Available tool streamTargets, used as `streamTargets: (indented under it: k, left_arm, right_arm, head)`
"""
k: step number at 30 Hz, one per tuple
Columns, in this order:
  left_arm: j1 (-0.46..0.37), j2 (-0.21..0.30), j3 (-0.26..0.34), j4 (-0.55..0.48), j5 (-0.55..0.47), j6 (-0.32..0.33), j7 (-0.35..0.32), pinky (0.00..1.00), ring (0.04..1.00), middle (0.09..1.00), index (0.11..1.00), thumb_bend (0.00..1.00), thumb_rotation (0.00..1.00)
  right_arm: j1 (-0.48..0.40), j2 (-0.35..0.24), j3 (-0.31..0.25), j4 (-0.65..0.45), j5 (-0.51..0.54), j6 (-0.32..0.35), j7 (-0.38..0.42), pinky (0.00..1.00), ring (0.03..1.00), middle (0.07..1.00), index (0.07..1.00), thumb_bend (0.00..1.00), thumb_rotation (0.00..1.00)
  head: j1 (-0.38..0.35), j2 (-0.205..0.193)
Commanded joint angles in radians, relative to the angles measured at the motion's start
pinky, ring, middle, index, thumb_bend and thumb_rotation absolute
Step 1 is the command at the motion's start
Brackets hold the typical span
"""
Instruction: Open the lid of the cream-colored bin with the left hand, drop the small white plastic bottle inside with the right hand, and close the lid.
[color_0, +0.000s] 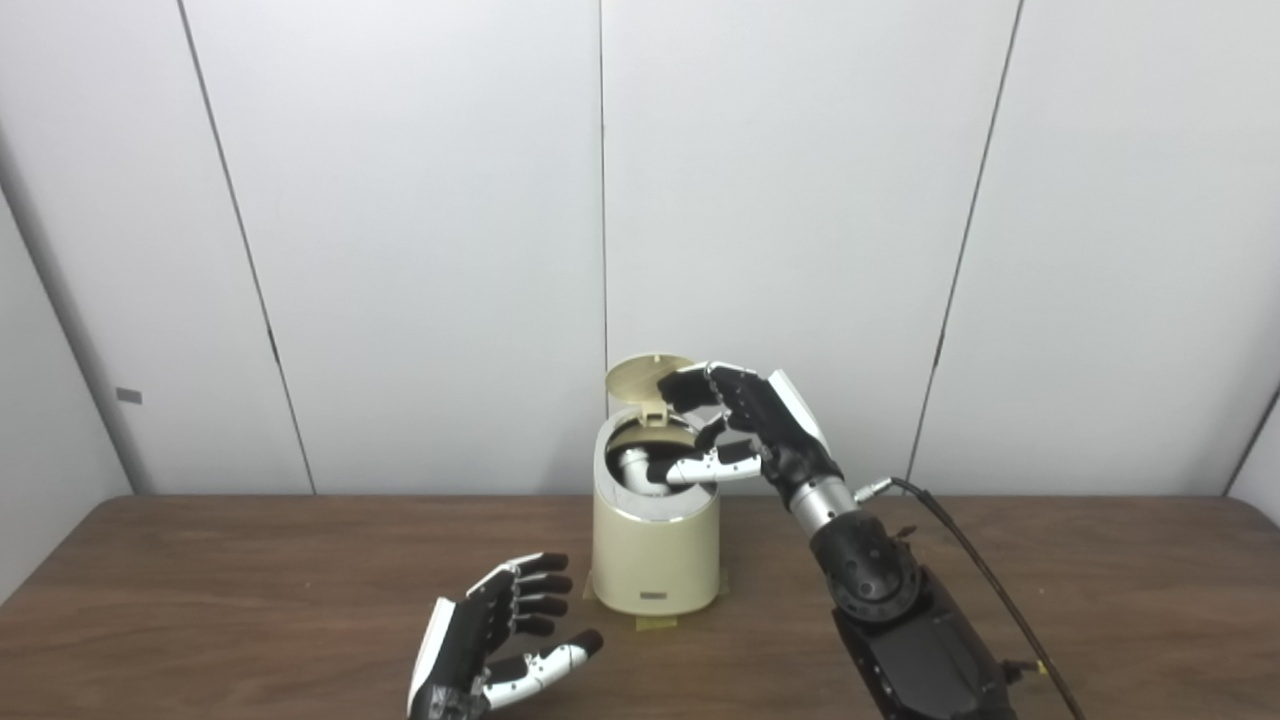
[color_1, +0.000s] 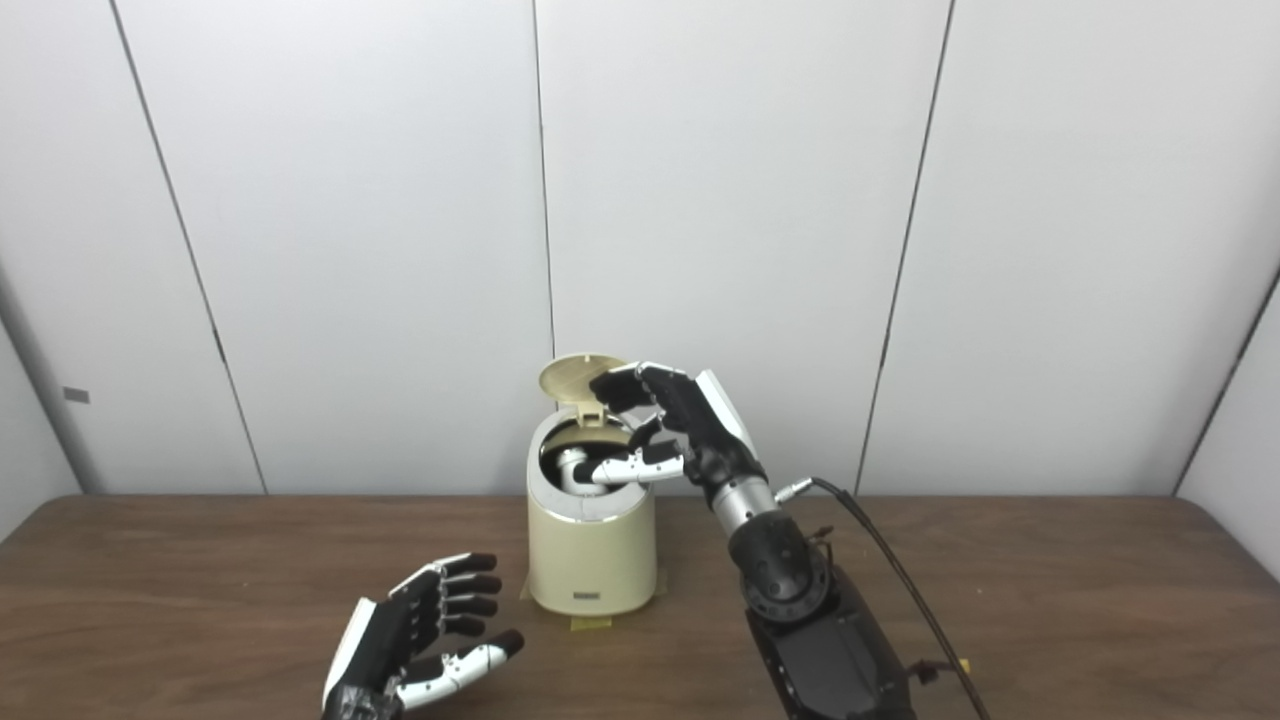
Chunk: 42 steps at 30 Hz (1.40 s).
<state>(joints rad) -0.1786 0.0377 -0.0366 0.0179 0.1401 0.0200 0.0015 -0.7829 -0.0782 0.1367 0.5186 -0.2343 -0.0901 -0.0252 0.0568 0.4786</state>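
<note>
Hovering low over the near part of the brown worktop (color_0: 200, 600), the left robot hand (color_0: 495, 630) has its palm turned inward and its fingers spread apart, holding nothing. It sits just in front and to the left of the bin (color_0: 655, 560), not touching it.

Rising from the near right, the right arm (color_0: 900, 640) slants up and leftward, a black cable (color_0: 970, 560) trailing beside it. The cream-colored bin stands upright mid-worktop, with bits of tape (color_0: 655, 623) at its base. Its round lid (color_0: 640, 378) is tipped up at the back, leaving the mouth uncovered.

The right robot hand (color_0: 745, 415) is poised above that mouth, fingers curled loosely and thumb stretched over the opening, empty as far as can be seen. A small white bottle (color_0: 633, 468) lies inside the bin, just under the thumb. Pale wall panels (color_0: 400, 200) stand behind.
</note>
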Motion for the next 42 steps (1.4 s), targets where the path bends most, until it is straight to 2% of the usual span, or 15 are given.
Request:
streamTargets:
  k: [1, 9, 13, 16, 19, 22, 24, 29, 33, 34, 35, 36, 39, 42]
  left_arm:
    - [-0.027, 0.001, -0.004, -0.045, 0.009, -0.010, 0.005, 0.64, 0.675, 0.705, 0.758, 0.71, 0.06]
    - [-0.026, 0.004, -0.007, -0.048, 0.011, -0.008, 0.004, 0.65, 0.675, 0.707, 0.756, 0.71, 0.06]
    - [-0.027, 0.005, -0.006, -0.048, 0.008, -0.012, 0.005, 0.64, 0.671, 0.706, 0.754, 0.71, 0.07]
    - [-0.028, 0.006, -0.004, -0.047, 0.001, -0.011, 0.002, 0.64, 0.674, 0.707, 0.753, 0.71, 0.06]
    - [-0.028, 0.013, -0.008, -0.048, 0.011, -0.013, 0.000, 0.65, 0.677, 0.712, 0.758, 0.71, 0.07]
    - [-0.028, 0.016, -0.007, -0.049, 0.011, -0.011, 0.000, 0.65, 0.674, 0.707, 0.755, 0.71, 0.08]
    - [-0.027, 0.016, -0.005, -0.048, 0.004, -0.011, -0.001, 0.65, 0.673, 0.705, 0.754, 0.71, 0.07]
    - [-0.029, 0.020, 0.004, -0.042, -0.012, -0.020, -0.006, 0.63, 0.673, 0.709, 0.751, 0.71, 0.05]
    - [-0.033, 0.023, 0.013, -0.039, -0.027, -0.035, -0.010, 0.61, 0.678, 0.718, 0.754, 0.72, 0.07]
    - [-0.036, 0.024, 0.016, -0.039, -0.028, -0.036, -0.007, 0.61, 0.684, 0.725, 0.756, 0.73, 0.09]
    - [-0.038, 0.024, 0.018, -0.040, -0.028, -0.035, -0.005, 0.61, 0.689, 0.730, 0.756, 0.73, 0.10]
    - [-0.046, 0.027, 0.020, -0.045, -0.025, -0.030, -0.003, 0.61, 0.700, 0.741, 0.763, 0.75, 0.13]
    - [-0.070, 0.037, 0.027, -0.056, -0.017, -0.017, 0.000, 0.63, 0.744, 0.781, 0.796, 0.78, 0.20]
    - [-0.099, 0.052, 0.028, -0.071, -0.005, 0.003, -0.004, 0.71, 0.821, 0.853, 0.860, 0.82, 0.28]
  right_arm:
    - [-0.025, -0.008, 0.002, -0.031, -0.003, -0.001, 0.012, 0.64, 0.668, 0.687, 0.632, 0.75, 0.00]
    - [0.005, -0.018, -0.003, -0.092, -0.007, 0.008, 0.015, 0.60, 0.646, 0.663, 0.615, 0.76, 0.00]
    - [0.056, -0.018, -0.032, -0.178, 0.034, -0.022, 0.019, 0.51, 0.533, 0.603, 0.581, 0.78, 0.00]
    - [0.122, -0.027, -0.061, -0.276, 0.077, -0.045, 0.033, 0.40, 0.446, 0.567, 0.574, 0.58, 0.00]
    - [0.200, -0.045, -0.088, -0.371, 0.096, -0.037, 0.037, 0.32, 0.448, 0.502, 0.582, 0.54, 0.00]
    - [0.251, -0.052, -0.115, -0.415, 0.125, -0.039, 0.035, 0.30, 0.451, 0.492, 0.588, 0.53, 0.00]
    - [0.292, -0.063, -0.140, -0.424, 0.151, -0.069, 0.033, 0.33, 0.429, 0.531, 0.591, 0.53, 0.00]
    - [0.384, -0.088, -0.212, -0.393, 0.250, -0.131, 0.052, 0.40, 0.431, 0.538, 0.620, 0.53, 0.00]
    - [0.453, -0.090, -0.242, -0.377, 0.292, -0.132, 0.059, 0.42, 0.450, 0.530, 0.654, 0.53, 0.00]
    - [0.469, -0.089, -0.244, -0.375, 0.299, -0.130, 0.064, 0.42, 0.496, 0.539, 0.664, 0.59, 0.02]
    - [0.478, -0.088, -0.245, -0.374, 0.303, -0.129, 0.067, 0.43, 0.518, 0.593, 0.671, 0.67, 0.07]
    - [0.498, -0.083, -0.241, -0.382, 0.303, -0.126, 0.068, 0.43, 0.529, 0.623, 0.677, 0.71, 0.11]
    - [0.535, -0.065, -0.233, -0.401, 0.321, -0.118, 0.077, 0.41, 0.538, 0.663, 0.698, 0.72, 0.18]
    - [0.554, -0.037, -0.232, -0.409, 0.346, -0.114, 0.076, 0.43, 0.568, 0.681, 0.706, 0.72, 0.23]
  head:
    - [0.001, 0.000]
    - [0.000, 0.002]
    - [0.001, 0.001]
    - [-0.001, 0.000]
    - [-0.003, -0.001]
    - [-0.005, -0.002]
    - [-0.005, -0.001]
    - [-0.004, -0.001]
    - [0.002, -0.001]
    - [0.005, -0.001]
    - [0.005, -0.001]
    - [0.007, -0.001]
    - [0.004, -0.001]
    - [0.005, -0.003]
